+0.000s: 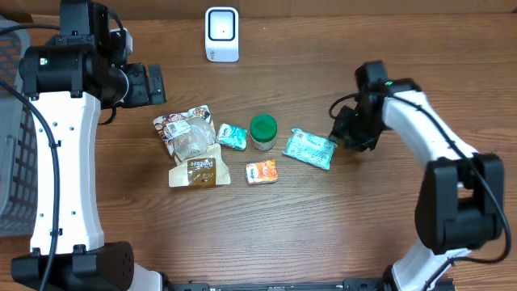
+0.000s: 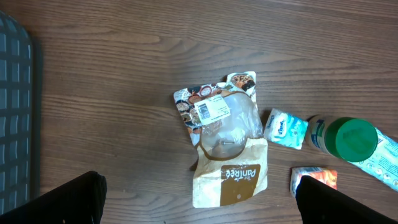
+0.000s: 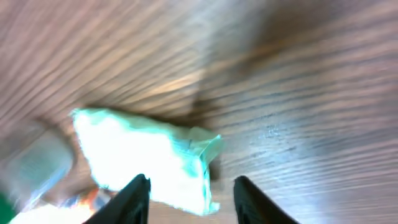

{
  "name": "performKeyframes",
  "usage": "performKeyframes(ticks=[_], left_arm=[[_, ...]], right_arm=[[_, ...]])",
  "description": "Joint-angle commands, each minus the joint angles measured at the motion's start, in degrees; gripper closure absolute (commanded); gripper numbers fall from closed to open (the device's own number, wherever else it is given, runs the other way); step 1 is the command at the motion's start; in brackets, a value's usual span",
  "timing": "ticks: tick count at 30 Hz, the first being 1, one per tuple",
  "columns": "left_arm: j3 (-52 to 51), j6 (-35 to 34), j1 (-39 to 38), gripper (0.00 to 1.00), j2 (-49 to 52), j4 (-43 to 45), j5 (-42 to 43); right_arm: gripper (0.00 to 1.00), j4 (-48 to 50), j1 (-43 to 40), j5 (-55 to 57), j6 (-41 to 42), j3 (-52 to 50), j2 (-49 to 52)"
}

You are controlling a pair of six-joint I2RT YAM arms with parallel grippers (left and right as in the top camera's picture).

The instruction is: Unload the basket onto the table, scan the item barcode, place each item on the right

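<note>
Teal packet (image 1: 309, 149) is lying flat on the table (image 1: 363, 218), long axis running leftward from my right gripper (image 1: 339, 137), whose half-spread jaws are above its near end, not yet around it. My left gripper (image 1: 160, 85) is hanging wide open, farther off.

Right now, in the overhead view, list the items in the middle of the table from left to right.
printed snack bag → small teal packet → green-lidded jar → large teal pouch. The brown bag and the orange packet are left out: each overlaps another item sideways.
</note>
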Motion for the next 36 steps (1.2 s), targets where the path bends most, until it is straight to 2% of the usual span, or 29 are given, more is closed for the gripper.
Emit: performKeyframes(ticks=[1,6,11,15,21,27,29,31,33,36], left_arm=[[0.8,1.0,0.0,0.00,0.2,0.0,-0.2],[0.8,1.0,0.0,0.01,0.2,0.0,-0.2],[0.8,1.0,0.0,0.00,0.2,0.0,-0.2],[0.8,1.0,0.0,0.00,0.2,0.0,-0.2],[0.8,1.0,0.0,0.01,0.2,0.0,-0.2],[0.8,1.0,0.0,0.00,0.2,0.0,-0.2],[0.8,1.0,0.0,0.01,0.2,0.0,-0.2],[0.8,1.0,0.0,0.00,0.2,0.0,-0.2],[0.8,1.0,0.0,0.00,0.2,0.0,-0.2],[0.8,1.0,0.0,0.00,0.2,0.0,-0.2]], right_arm=[[0.55,-1.9,-3.7,-6.8,-11.6,1.2,-2.3],[0.54,-1.6,-5.7,-16.1,-15.2,-4.3,-2.3],[0.54,4.6,-4.5,-20.5,-14.6,-11.1,-2.3],[0.54,12.6,-4.3,-20.4,-10.4,-16.6,-2.2],[0.54,30.7,-3.4,-20.6,-1.7,-25.0,-1.7],[0.55,37.0,0.1,-21.0,2.0,-26.3,-0.7],[0.64,37.4,0.8,-20.4,3.4,-26.3,-0.7],[0.80,37.6,0.9,-19.8,4.5,-26.3,-0.7],[0.92,37.9,0.7,-19.8,4.7,-26.2,-0.7],[0.96,38.5,0.7,-20.3,4.6,-25.9,-0.7]])
